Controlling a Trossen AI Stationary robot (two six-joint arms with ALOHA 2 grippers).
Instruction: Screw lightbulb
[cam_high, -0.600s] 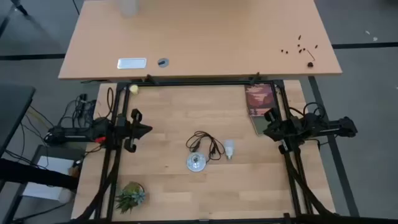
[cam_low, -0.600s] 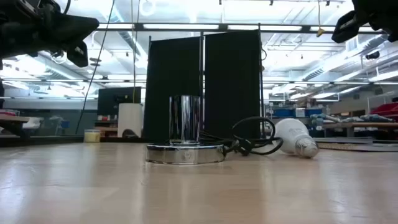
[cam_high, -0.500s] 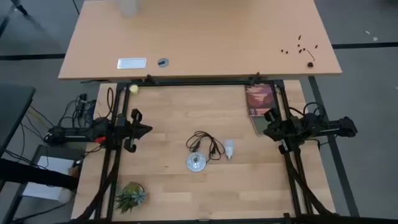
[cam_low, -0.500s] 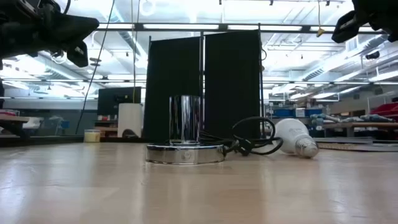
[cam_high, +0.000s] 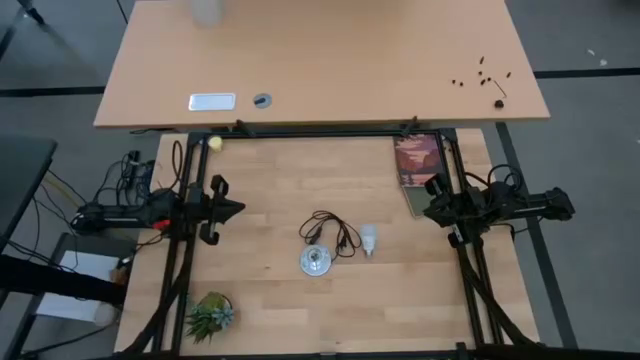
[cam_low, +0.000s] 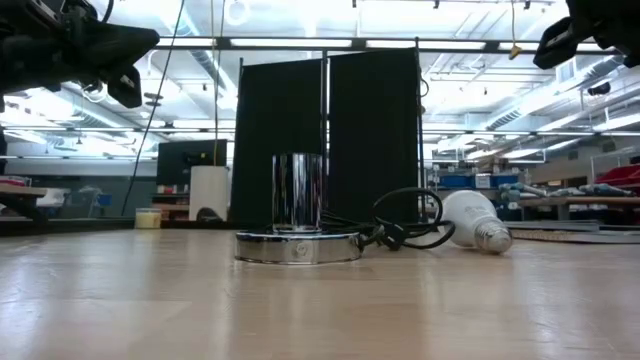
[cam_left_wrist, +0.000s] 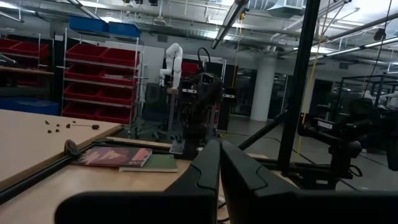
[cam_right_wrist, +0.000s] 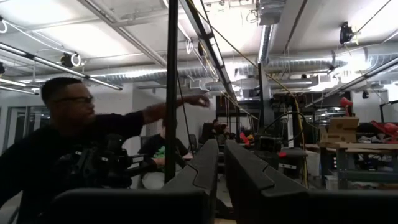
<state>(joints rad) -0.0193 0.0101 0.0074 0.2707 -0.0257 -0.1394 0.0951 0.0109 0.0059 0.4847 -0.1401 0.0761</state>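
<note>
The bulb (cam_high: 369, 238) is laid on its side mid-table (cam_high: 270, 300), base away from the socket (cam_high: 314, 261), just beside the cord (cam_high: 330, 232). The left hand (cam_high: 238, 209) is parked at the left edge, fingers pressed together, empty. The right hand (cam_high: 428, 211) is parked at the right edge, likewise closed and empty.

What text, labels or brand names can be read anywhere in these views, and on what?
"TROSSEN": white letters on the other arm, seen in the left wrist view.
Book cover: print too small to read.
Silver plate on the far table: no legible text.
Lightbulb and socket: no markings visible.
</note>
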